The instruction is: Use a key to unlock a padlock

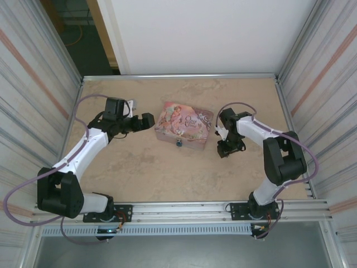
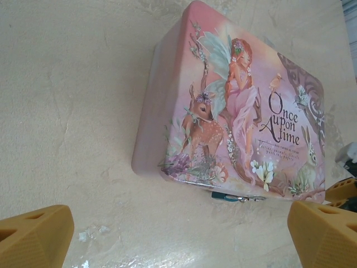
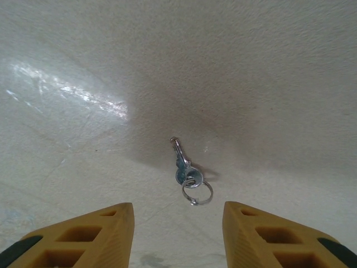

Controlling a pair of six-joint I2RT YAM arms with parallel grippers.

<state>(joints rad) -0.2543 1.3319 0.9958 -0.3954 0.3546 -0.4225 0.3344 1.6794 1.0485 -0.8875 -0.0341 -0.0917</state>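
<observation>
1. Pink, rectangular tin box printed with a fairy and a fawn lies flat, lid shut, near the middle of the pale beige marbled surface.
2. At the 6 o'clock edge of that box in the top view hangs the tiny padlock, with a blue-teal body. The left wrist view shows it against the box's front wall, with its thin silver shackle beside it.
3. At 9 o'clock of the box, just beside its short end, the left claw is released. Its orange fingers stand wide apart in the wrist view and hold nothing.
4. At 3 o'clock of the box, near it but apart, the right claw points down at the surface.
5. The right claw is closing, jaws about half open and empty.
6. A small silver key lies flat on the surface at 12 o'clock of that gap, untouched, its blade aimed toward 11 o'clock.
7. A thin split ring is attached at the key's 5 o'clock end.
</observation>
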